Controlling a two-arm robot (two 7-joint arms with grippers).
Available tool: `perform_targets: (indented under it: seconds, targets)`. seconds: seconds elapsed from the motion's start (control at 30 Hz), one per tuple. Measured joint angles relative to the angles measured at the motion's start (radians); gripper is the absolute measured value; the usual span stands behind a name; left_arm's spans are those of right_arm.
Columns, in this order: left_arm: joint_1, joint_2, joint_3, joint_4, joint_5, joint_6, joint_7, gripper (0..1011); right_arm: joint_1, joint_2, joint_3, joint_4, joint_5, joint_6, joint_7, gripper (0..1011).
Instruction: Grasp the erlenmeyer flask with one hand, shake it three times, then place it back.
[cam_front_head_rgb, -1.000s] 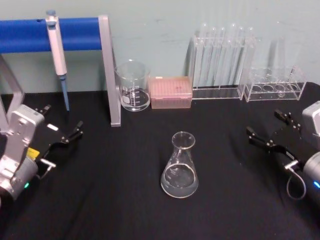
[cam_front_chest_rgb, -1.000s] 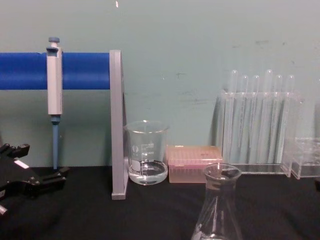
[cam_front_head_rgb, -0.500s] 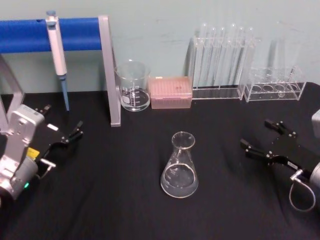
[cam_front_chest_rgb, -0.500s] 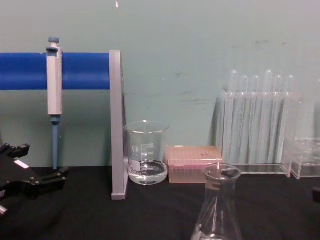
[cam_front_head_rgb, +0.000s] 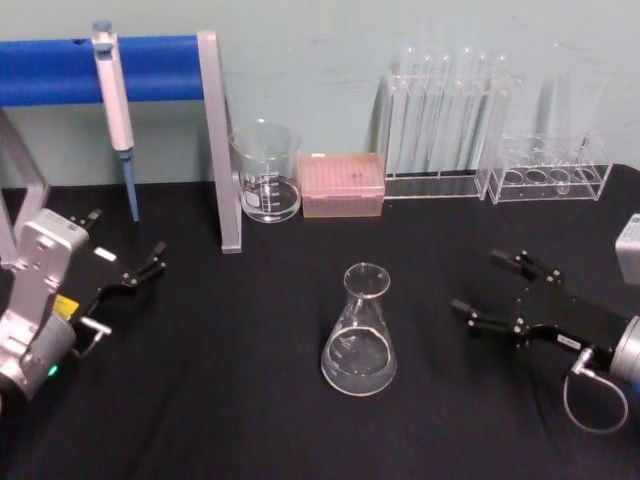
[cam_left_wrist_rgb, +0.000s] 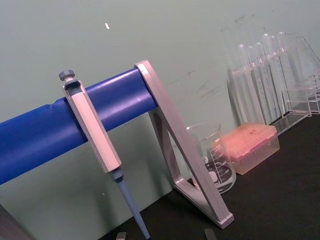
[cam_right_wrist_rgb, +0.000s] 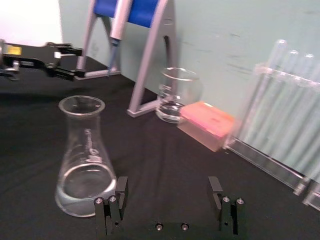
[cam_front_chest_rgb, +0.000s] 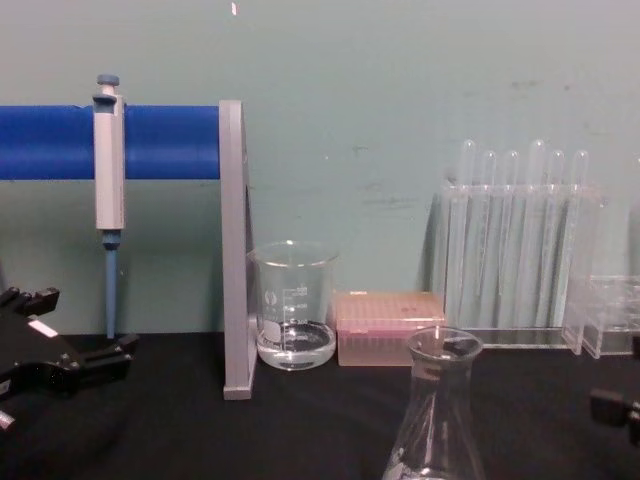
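Note:
The erlenmeyer flask (cam_front_head_rgb: 360, 335) stands upright in the middle of the black table, clear glass with a little liquid in its base. It also shows in the right wrist view (cam_right_wrist_rgb: 85, 160) and low in the chest view (cam_front_chest_rgb: 435, 420). My right gripper (cam_front_head_rgb: 477, 283) is open and hovers a short way to the flask's right, fingers pointing at it without touching. In the right wrist view my right gripper (cam_right_wrist_rgb: 167, 190) has the flask just off one finger. My left gripper (cam_front_head_rgb: 125, 240) rests open at the table's left side, far from the flask.
Along the back wall stand a glass beaker (cam_front_head_rgb: 266, 175), a pink tip box (cam_front_head_rgb: 342, 185), a rack of test tubes (cam_front_head_rgb: 440, 130) and a low clear rack (cam_front_head_rgb: 550, 175). A pipette (cam_front_head_rgb: 115, 95) hangs on the blue-barred stand (cam_front_head_rgb: 220, 150) at the back left.
My right gripper has moved left across the table toward the flask, still open. The flask and my left arm have not moved.

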Motion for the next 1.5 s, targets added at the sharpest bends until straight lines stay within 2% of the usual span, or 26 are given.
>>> perform_targets:
  seconds: [0.37,0.67,1.23,1.5]
  targets:
    - [0.000,0.000,0.000,0.000,0.000,0.000,0.000,1001,0.043,-0.020,-0.023,0.038,0.002,-0.022,0.134,1000]
    - [0.000,0.000,0.000,0.000,0.000,0.000,0.000,1001,0.083,-0.031,-0.053,0.069,0.018,-0.038,0.216,1000]
    - [0.000,0.000,0.000,0.000,0.000,0.000,0.000,1001,0.166,-0.072,-0.130,0.142,0.047,-0.066,0.320,1000]
    - [0.000,0.000,0.000,0.000,0.000,0.000,0.000,1001,0.201,-0.095,-0.161,0.177,0.057,-0.077,0.346,1000]
